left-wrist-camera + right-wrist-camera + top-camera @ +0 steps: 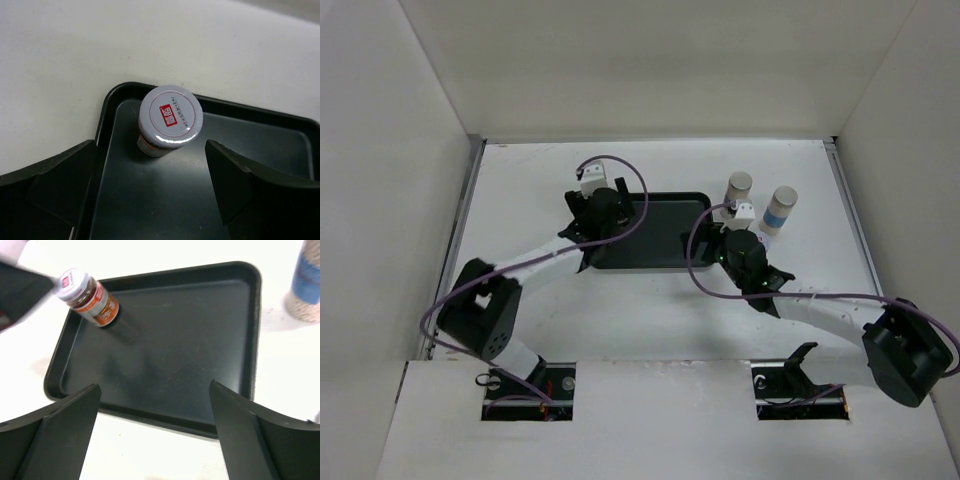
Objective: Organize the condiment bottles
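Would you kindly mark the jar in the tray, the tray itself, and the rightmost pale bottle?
jar (171,116): left wrist view, centre of its white lid.
tray (175,355): right wrist view, bare floor.
rightmost pale bottle (777,215): top external view, on its blue band.

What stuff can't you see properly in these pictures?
Top view: the dark jar in the tray is hidden under the left end effector.
Right wrist view: the pale bottle is cut off by the picture's edge, so its cap is out of sight.
Left wrist view: the small print on the jar's lid is too small to read.
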